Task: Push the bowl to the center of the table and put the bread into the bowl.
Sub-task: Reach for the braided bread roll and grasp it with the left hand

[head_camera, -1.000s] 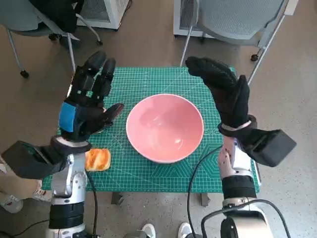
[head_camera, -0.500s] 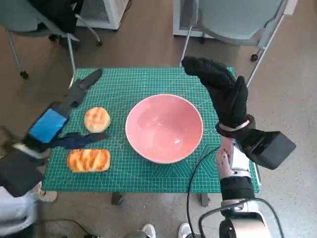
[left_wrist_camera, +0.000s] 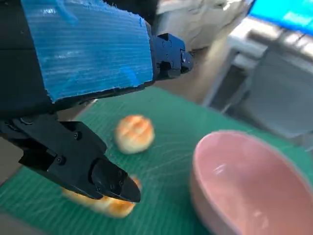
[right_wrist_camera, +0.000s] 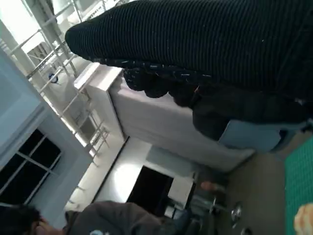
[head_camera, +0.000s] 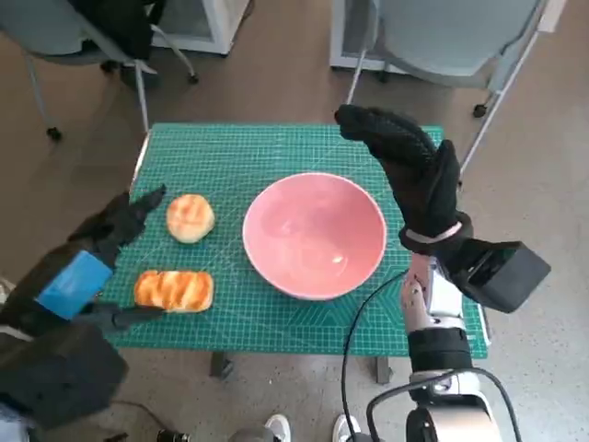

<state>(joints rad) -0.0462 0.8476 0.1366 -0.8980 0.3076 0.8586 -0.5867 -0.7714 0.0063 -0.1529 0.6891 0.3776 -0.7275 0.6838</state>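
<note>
A pink bowl (head_camera: 314, 234) sits near the middle of the green cutting mat (head_camera: 267, 152), a little right of centre; it also shows in the left wrist view (left_wrist_camera: 249, 181). A round bun (head_camera: 190, 217) (left_wrist_camera: 134, 133) lies left of the bowl. A long glazed bread (head_camera: 174, 289) (left_wrist_camera: 105, 203) lies nearer the front left edge. My left hand (head_camera: 87, 262) hangs off the mat's left side, fingers spread, holding nothing. My right hand (head_camera: 411, 172) is raised upright beside the bowl's right rim, fingers together and empty.
Grey chairs (head_camera: 433, 41) stand behind the table on the brown floor. A black box on my right forearm (head_camera: 497, 273) overhangs the mat's front right corner. In the right wrist view a person (right_wrist_camera: 112, 220) shows at the bottom.
My left hand has drawn back and down towards the front left, uncovering both breads. The bowl and right hand hold their places; the camera shifted slightly.
</note>
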